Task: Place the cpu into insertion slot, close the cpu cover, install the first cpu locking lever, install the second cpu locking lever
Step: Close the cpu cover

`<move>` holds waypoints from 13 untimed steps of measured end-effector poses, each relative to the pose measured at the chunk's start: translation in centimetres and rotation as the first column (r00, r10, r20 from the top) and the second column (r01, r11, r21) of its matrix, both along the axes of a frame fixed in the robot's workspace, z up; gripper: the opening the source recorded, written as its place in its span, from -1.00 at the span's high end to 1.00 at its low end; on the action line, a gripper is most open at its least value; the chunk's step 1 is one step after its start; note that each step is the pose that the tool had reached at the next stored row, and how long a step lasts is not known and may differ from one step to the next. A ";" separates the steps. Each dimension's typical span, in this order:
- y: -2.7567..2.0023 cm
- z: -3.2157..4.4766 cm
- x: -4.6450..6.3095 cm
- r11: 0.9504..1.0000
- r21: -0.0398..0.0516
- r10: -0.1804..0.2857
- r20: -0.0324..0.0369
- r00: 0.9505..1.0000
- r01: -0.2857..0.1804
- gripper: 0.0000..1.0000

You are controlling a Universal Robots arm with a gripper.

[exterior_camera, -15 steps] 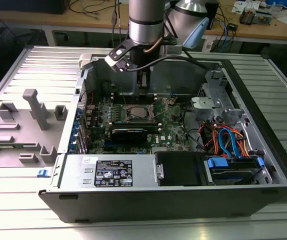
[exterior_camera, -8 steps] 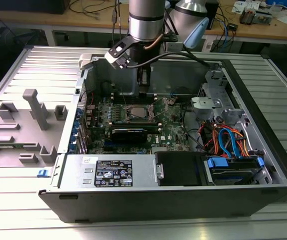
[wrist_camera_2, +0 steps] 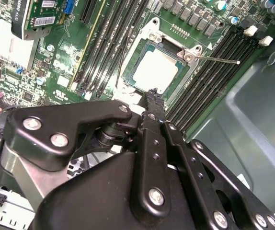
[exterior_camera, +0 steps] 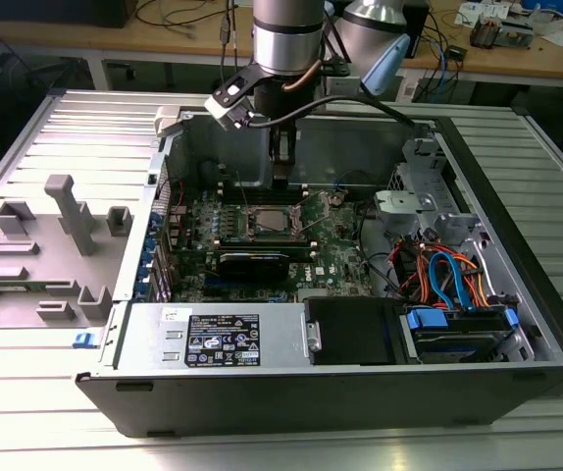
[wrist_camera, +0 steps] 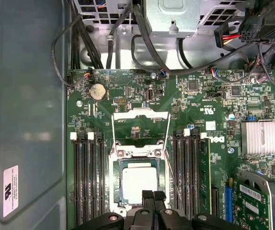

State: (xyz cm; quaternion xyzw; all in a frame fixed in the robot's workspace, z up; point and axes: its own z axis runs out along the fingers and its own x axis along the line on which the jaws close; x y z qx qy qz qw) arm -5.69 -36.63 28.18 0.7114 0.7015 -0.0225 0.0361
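The cpu (wrist_camera: 138,181) sits in the insertion slot (wrist_camera: 119,188), the cpu cover (wrist_camera: 140,114) apparently open, so closing it seems in hand: the gripper (wrist_camera: 153,194), fingers pressed together, must push its frame down.

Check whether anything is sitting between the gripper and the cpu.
Nothing visible does. The gripper hangs by the edge of the cpu, which lies bare in the insertion slot; the cpu cover is swung open, away from both.
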 end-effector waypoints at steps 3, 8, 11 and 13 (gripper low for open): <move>0.00 0.01 0.0 1.000 0.000 0.000 0.000 1.000 0.000 0.79; 0.00 0.01 0.3 1.000 0.000 0.000 0.000 1.000 0.000 0.79; 0.02 0.00 1.0 1.000 0.000 0.000 0.000 1.000 0.000 0.79; 0.02 0.00 1.3 1.000 0.000 0.001 0.000 1.000 -0.001 0.79</move>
